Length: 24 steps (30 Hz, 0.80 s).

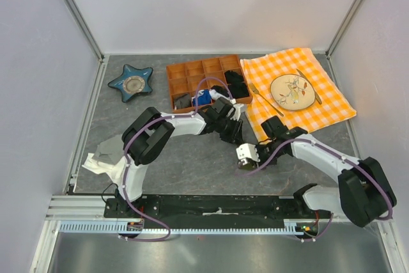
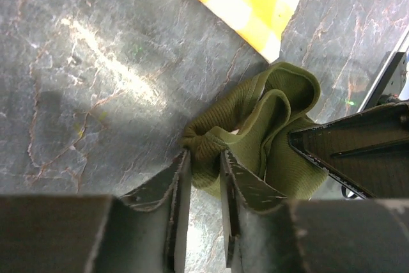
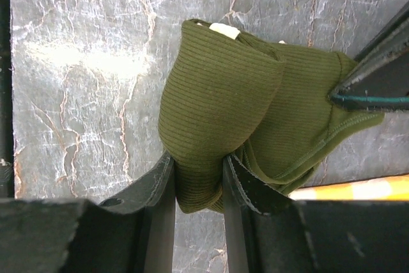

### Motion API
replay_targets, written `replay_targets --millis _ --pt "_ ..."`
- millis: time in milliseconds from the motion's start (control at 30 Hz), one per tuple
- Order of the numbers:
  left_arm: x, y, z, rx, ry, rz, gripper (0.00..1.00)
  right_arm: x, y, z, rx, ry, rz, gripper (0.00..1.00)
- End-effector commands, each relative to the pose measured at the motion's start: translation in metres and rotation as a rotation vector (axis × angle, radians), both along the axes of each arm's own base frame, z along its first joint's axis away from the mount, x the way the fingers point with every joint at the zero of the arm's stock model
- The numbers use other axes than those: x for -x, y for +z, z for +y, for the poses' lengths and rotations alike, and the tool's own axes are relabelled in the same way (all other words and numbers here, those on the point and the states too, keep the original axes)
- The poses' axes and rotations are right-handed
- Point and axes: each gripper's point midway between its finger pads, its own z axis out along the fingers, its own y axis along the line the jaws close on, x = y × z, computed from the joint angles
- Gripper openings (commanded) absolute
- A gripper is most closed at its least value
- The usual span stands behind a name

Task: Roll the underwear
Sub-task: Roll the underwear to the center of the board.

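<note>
underwear [image 3: 217,107]: ribbed knit cloth, soft, matt
table [image 3: 77,81]: stone-look slab, veined, faint sheen
left gripper fingers [image 2: 160,193]: dark matt plastic, scuffed edges
checked cloth [image 1: 329,107]: woven fabric, matt
plate [image 1: 293,91]: smooth, glazed look

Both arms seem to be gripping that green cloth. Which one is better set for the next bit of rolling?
Probably the right. The right gripper clamps a thick fold of the underwear, while the left gripper pinches only a thin edge of it.
</note>
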Motion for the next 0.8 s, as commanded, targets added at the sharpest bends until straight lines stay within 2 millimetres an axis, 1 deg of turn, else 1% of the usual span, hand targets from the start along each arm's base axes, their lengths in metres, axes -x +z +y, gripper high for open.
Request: replay_targets --millis 0,33,67,100,133,167,200,233,267,300,333,367,400,433,467,500,533,567,633,667,700,733,767 --pt "0.004 -0.013 0.005 -0.035 -0.005 0.007 0.24 0.025 -0.018 -0.014 0.067 -0.013 0.184 0.27" --pt "0.004 -0.014 0.008 -0.042 0.001 0.002 0.19 0.029 -0.016 -0.015 0.069 -0.014 0.221 0.27" --pt "0.002 -0.017 0.011 -0.055 0.019 -0.007 0.07 0.024 -0.014 -0.014 0.058 -0.013 0.238 0.27" --pt "0.004 -0.021 0.016 -0.06 0.03 -0.011 0.04 0.026 -0.011 -0.01 0.037 -0.007 0.271 0.26" --pt "0.003 -0.016 0.017 -0.055 0.041 -0.022 0.04 0.036 -0.014 -0.014 0.054 -0.004 0.346 0.26" --pt "0.002 -0.016 0.02 -0.057 0.062 -0.022 0.04 0.029 -0.009 -0.011 0.042 0.003 0.353 0.26" --pt "0.004 -0.019 0.025 -0.058 0.072 -0.018 0.04 0.03 -0.007 -0.009 0.031 0.01 0.388 0.26" --pt "0.005 -0.014 0.026 -0.054 0.081 -0.019 0.05 0.04 -0.01 -0.011 0.053 0.01 0.472 0.26" --pt "0.001 -0.01 0.025 -0.037 0.103 -0.035 0.12 0.034 -0.007 -0.008 0.047 0.016 0.481 0.26" --pt "0.004 -0.013 0.03 -0.045 0.117 -0.033 0.17 0.034 -0.007 -0.007 0.047 0.028 0.502 0.26" --pt "0.0 -0.008 0.03 -0.028 0.132 -0.05 0.21 0.039 -0.01 -0.007 0.055 0.025 0.565 0.26" --pt "-0.005 0.002 0.032 -0.017 0.173 -0.074 0.32 0.035 -0.008 -0.004 0.052 0.027 0.575 0.26" --pt "-0.004 0.002 0.039 -0.021 0.199 -0.081 0.36 0.034 -0.008 -0.003 0.051 0.033 0.591 0.26" --pt "-0.01 0.011 0.039 0.009 0.225 -0.117 0.39 0.034 -0.009 -0.001 0.05 0.03 0.624 0.26" --pt "-0.019 0.031 0.044 0.038 0.28 -0.169 0.44 0.033 -0.009 -0.001 0.047 0.026 0.639 0.26" --pt "-0.017 0.028 0.054 0.031 0.304 -0.178 0.46 0.033 -0.009 0.0 0.043 0.024 0.65 0.26" --pt "-0.021 0.037 0.055 0.059 0.324 -0.214 0.47 0.032 -0.01 0.001 0.044 0.021 0.669 0.26" --pt "-0.021 0.047 0.063 0.069 0.347 -0.254 0.48 0.031 -0.011 0.002 0.039 0.016 0.679 0.26" --pt "-0.021 0.055 0.07 0.084 0.341 -0.315 0.49 0.03 -0.012 0.003 0.04 0.007 0.713 0.27" --pt "-0.018 0.053 0.075 0.094 0.34 -0.338 0.49 0.029 -0.012 0.004 0.035 0.0 0.728 0.27" --pt "-0.016 0.068 0.076 0.136 0.329 -0.383 0.49 0.028 -0.012 0.005 0.033 -0.004 0.737 0.27" --pt "-0.012 0.073 0.077 0.152 0.288 -0.443 0.49 0.029 -0.014 0.006 0.038 -0.014 0.766 0.27" --pt "-0.003 0.073 0.08 0.187 0.248 -0.507 0.51 0.027 -0.014 0.007 0.033 -0.023 0.778 0.27"
